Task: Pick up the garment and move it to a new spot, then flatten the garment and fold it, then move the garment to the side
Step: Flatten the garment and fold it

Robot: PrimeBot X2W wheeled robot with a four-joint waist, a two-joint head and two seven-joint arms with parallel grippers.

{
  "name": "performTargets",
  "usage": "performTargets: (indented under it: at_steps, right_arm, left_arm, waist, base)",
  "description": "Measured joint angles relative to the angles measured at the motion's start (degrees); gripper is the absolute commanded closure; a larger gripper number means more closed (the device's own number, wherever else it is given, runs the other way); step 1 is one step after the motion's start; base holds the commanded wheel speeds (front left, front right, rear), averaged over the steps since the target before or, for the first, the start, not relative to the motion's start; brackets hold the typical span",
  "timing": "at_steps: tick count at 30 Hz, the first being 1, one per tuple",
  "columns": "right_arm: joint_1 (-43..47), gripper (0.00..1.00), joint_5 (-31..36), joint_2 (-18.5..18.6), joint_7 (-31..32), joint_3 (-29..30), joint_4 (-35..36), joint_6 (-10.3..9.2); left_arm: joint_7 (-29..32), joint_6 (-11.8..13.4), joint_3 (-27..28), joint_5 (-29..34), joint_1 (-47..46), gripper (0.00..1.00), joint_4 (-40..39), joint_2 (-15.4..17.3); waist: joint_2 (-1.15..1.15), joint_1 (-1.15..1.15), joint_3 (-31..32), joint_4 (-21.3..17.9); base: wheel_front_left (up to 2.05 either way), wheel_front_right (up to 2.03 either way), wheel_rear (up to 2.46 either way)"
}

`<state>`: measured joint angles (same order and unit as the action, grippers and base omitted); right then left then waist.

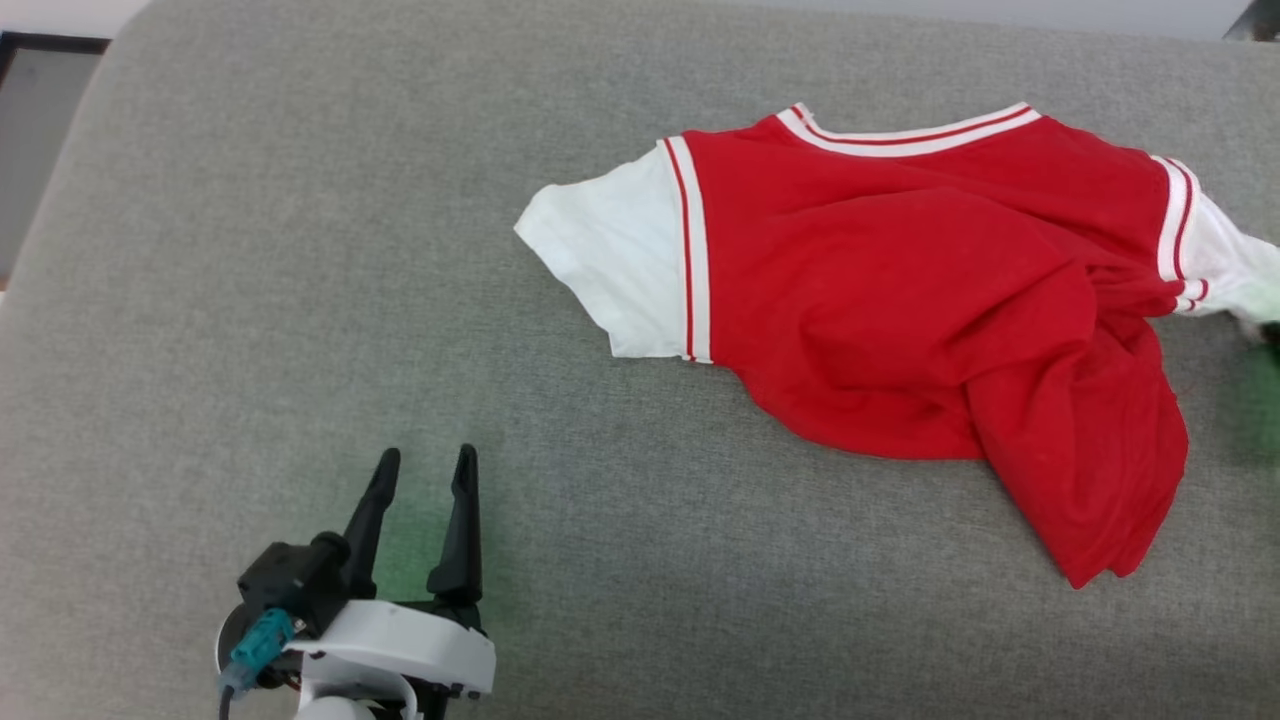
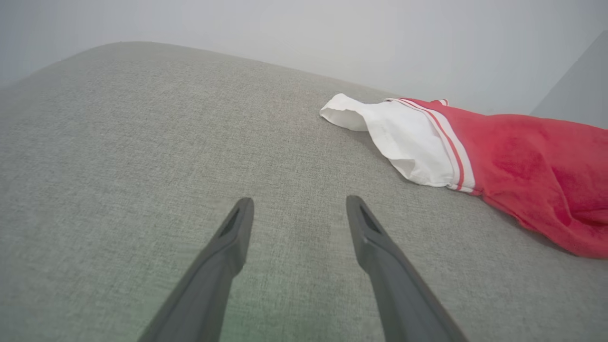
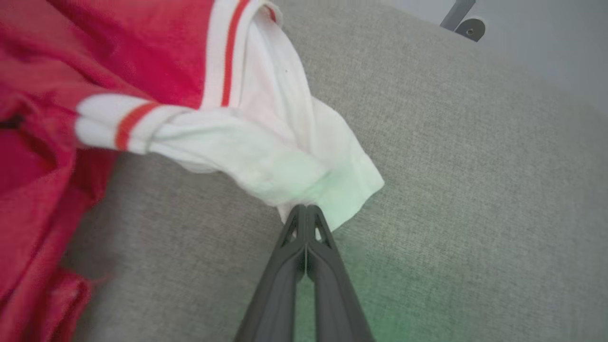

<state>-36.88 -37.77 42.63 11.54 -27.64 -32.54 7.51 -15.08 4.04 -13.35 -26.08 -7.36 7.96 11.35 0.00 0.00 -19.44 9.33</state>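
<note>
1. Your left gripper (image 1: 425, 470) stands wide open and empty over the near left of the grey cushion (image 1: 250, 250). The garment (image 1: 900, 300) lies well apart from it, farther off and to its right.
2. Your right gripper (image 3: 306, 209) has its fingers pressed together on the hem of the garment's white sleeve (image 3: 294, 161).
3. In the head view that sleeve runs off the right edge. The red body is bunched over itself, so you cannot trace its lower hem.
</note>
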Motion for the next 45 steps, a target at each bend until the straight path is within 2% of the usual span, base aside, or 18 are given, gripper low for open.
performTargets:
  at_steps: [5, 11, 12, 14, 15, 16, 17, 23, 29, 34, 38, 45]
  right_arm:
    - [1.9, 1.0, 0.6, -1.4, 2.8, 1.3, 4.2, 0.0]
    - [3.7, 1.0, 4.3, -1.2, 3.6, 4.8, 4.4, 0.01]
    - [3.8, 0.89, 5.3, -1.2, 3.6, 5.5, 4.2, 0.01]
    - [4.3, 0.85, 6.1, -1.8, 4.0, 6.6, 4.0, 0.01]
    - [4.7, 0.76, 6.4, -2.2, 4.2, 6.9, 4.1, 0.01]
    - [5.0, 0.57, 6.8, -2.7, 4.2, 7.2, 4.1, 0.01]
    - [5.2, 0.0, 6.8, -3.3, 4.1, 7.9, 4.2, 0.01]
    - [7.3, 0.0, 6.8, -4.9, 1.9, 10.8, 6.6, 0.0]
    - [11.5, 0.0, 7.1, -7.0, -2.3, 13.6, 12.2, 0.0]
    - [17.6, 0.0, 8.2, -11.7, -7.5, 17.7, 18.0, 0.01]
    - [22.7, 0.0, 10.2, -16.9, -11.2, 21.0, 22.1, 0.01]
    - [31.5, 0.0, 12.1, -25.3, -15.7, 22.2, 29.1, 0.01]
  left_arm:
    - [0.0, 0.0, -0.1, 0.0, -0.6, 0.0, 0.1, 0.4]
    - [0.0, 0.0, -0.3, -0.1, -0.9, 0.0, 0.9, 0.5]
    - [0.0, 0.0, -0.3, -0.1, -0.9, 0.0, 1.0, 0.5]
    - [0.0, 0.0, -0.3, -0.2, -0.9, 0.0, 1.2, 0.6]
    - [0.0, 0.0, -0.3, -0.2, -0.9, 0.0, 1.3, 0.6]
    - [0.0, 0.0, -0.3, -0.2, -0.9, 0.0, 1.4, 0.6]
    - [0.0, 0.0, -0.3, -0.2, -0.8, 0.0, 1.5, 0.7]
    - [0.3, 0.2, 0.0, -0.2, -0.2, 0.0, 1.1, 1.9]
    - [1.9, 0.6, 0.9, -0.7, 1.4, 0.0, -0.8, 3.9]
    - [3.7, 1.0, 1.8, -0.9, 2.7, 0.0, -2.7, 6.0]
    - [5.4, 1.1, 2.5, -1.4, 3.0, 0.0, -4.3, 7.6]
    - [8.1, 0.4, 3.8, -2.2, 1.2, 0.0, -5.8, 10.9]
  waist:
    - [0.0, 0.0, -0.3, -0.6]
    - [0.0, 0.0, 0.0, -0.6]
    - [0.0, 0.0, 0.1, -0.6]
    - [0.0, 0.0, 0.5, -0.6]
    - [0.0, 0.0, 0.7, -0.7]
    - [0.0, 0.0, 0.9, -0.7]
    - [0.0, 0.0, 1.2, -0.8]
    - [0.0, 0.0, 3.7, -1.6]
    - [0.0, 0.0, 7.3, -2.9]
    - [0.0, 0.0, 10.3, -4.6]
    - [0.0, 0.0, 11.8, -6.6]
    - [0.0, 0.0, 13.4, -9.9]
  base:
    - [0.0, 0.0, 0.0]
    - [0.0, 0.0, 0.0]
    - [0.0, 0.0, 0.0]
    - [0.0, 0.0, 0.0]
    - [0.0, 0.0, 0.0]
    - [0.0, 0.0, 0.0]
    - [0.0, 0.0, 0.0]
    - [0.0, 0.0, 0.0]
    - [0.0, 0.0, 0.0]
    - [0.0, 0.0, 0.0]
    - [0.0, 0.0, 0.0]
    - [0.0, 0.0, 0.0]
